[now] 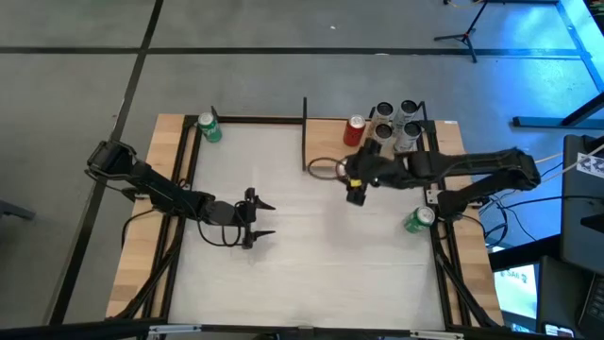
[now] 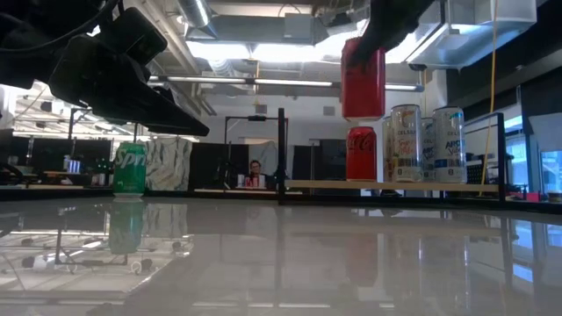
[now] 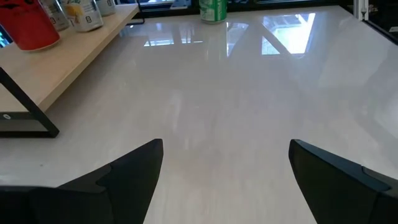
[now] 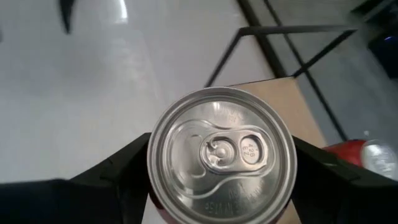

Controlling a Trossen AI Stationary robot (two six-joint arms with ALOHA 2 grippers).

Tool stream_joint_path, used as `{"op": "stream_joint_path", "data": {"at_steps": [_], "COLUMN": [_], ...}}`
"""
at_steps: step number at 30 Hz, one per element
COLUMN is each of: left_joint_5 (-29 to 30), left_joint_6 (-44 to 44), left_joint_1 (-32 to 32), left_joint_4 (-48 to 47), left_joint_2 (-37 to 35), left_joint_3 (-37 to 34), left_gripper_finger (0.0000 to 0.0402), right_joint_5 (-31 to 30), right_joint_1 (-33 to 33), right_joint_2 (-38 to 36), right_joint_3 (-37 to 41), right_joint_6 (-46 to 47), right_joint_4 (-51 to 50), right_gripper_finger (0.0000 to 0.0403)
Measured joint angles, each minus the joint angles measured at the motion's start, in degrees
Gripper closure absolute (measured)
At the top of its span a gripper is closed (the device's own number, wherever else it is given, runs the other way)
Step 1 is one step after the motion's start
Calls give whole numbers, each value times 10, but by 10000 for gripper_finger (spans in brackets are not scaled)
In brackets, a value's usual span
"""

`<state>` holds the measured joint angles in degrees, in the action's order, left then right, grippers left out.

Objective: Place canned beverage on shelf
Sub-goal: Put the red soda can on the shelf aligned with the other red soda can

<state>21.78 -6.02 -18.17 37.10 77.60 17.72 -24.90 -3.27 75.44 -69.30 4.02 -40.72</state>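
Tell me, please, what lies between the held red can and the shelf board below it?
Only air: the low view shows the red can in the right end effector hanging clear above the shelf.

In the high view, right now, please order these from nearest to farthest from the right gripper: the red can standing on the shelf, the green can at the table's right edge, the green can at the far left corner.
Measured from the right gripper, which holds a red can:
1. The red can on shelf, just beyond the gripper on the shelf.
2. The green can at right edge, nearer the front. Clearly farther than the first.
3. The green can at far left corner, clearly farthest.
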Motion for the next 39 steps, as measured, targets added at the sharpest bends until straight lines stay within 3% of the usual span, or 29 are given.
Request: {"op": "stream_joint_path", "data": {"at_steps": [3,15,39], "left_joint_5": [0,0,0], "left_joint_6": [0,0,2], "left_joint_1": [0,0,0], "left_joint_4": [0,-2,-2], "left_joint_2": [0,0,0], "left_joint_3": [0,0,0], "left_gripper_finger": [63,63,63], "right_joint_5": [13,167,200], "right_joint_1": [36,197,290], "right_joint_2": [-13,-22,2], "right_joint_3": [19,115,140], "right_joint_6": [-33,-131,-175], "right_joint_4": [19,109,156], "right_gripper_finger": [115,115,115]}}
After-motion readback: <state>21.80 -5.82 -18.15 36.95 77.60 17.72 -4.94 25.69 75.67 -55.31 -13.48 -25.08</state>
